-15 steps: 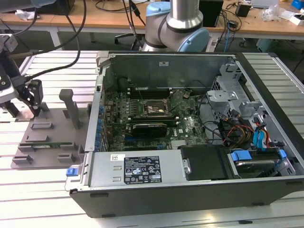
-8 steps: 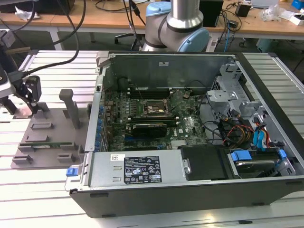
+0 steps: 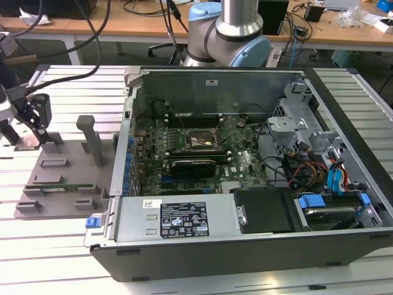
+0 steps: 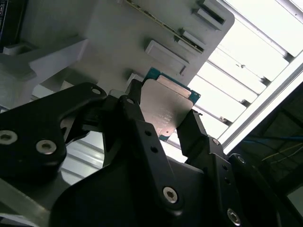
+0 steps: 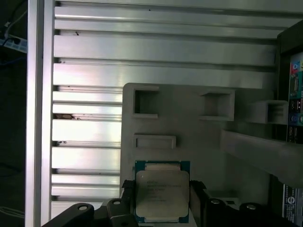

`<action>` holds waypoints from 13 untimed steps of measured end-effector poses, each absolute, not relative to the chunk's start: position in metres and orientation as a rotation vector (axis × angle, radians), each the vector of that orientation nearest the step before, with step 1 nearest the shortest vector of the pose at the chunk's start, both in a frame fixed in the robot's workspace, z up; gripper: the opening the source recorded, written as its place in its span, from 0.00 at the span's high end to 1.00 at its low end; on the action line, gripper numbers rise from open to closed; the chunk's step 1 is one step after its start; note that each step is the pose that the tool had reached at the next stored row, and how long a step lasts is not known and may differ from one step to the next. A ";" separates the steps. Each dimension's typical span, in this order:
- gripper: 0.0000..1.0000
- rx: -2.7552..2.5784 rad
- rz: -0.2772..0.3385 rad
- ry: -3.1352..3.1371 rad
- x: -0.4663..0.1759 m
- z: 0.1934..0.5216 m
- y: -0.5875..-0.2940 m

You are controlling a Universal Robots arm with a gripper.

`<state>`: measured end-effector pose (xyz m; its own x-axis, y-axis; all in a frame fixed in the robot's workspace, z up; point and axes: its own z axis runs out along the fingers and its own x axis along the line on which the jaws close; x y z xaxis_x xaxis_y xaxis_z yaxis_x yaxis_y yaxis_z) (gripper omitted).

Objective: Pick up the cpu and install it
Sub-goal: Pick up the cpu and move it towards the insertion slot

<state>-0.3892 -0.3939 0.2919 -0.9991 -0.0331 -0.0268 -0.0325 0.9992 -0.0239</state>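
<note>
Silver arm with pale-blue joint caps; black pincer, steel screws

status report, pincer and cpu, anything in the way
Status: pincer shut on the cpu, gripping two opposite edges. Held over the grey fixture tray, not yet at the open computer case. Nothing seen in the way.

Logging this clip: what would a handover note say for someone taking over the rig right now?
Hand: shut on the cpu, one finger on each of two opposite edges.
Cpu: over the grey tray, to the exterior view's left of the open computer case; lifted, not resting.
Done: grasp.
Left: cpu not yet at the socket on the board; install not done.
</note>
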 end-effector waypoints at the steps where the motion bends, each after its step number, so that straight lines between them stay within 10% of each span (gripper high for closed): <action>1: 0.45 -0.051 -0.037 3.114 -0.389 0.293 -0.394; 13: 0.45 -0.051 -0.037 3.114 -0.389 0.307 -0.394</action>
